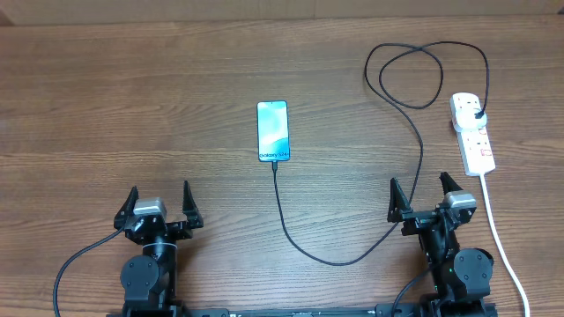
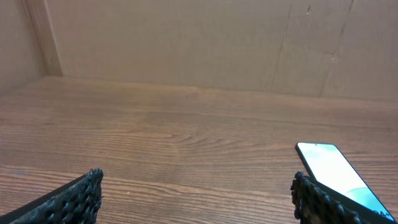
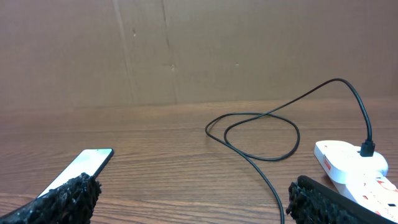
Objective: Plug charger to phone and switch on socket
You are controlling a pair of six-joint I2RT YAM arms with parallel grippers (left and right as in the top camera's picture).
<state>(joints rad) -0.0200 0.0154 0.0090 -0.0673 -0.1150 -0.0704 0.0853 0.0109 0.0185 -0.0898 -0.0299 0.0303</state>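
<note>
The phone (image 1: 272, 131) lies at the table's middle with its blue-teal screen lit; it also shows in the left wrist view (image 2: 336, 168) and the right wrist view (image 3: 81, 168). The charger cable (image 1: 291, 233) has its tip at the phone's near end, curves near the front, loops at the back right, and its black plug (image 1: 477, 116) sits in the white socket strip (image 1: 472, 132), also seen in the right wrist view (image 3: 348, 163). My left gripper (image 1: 159, 204) is open and empty at the front left. My right gripper (image 1: 421, 199) is open and empty, near the socket's front end.
The socket's thick white cord (image 1: 504, 251) runs along the right side toward the front edge. A cardboard wall (image 2: 186, 43) stands behind the table.
</note>
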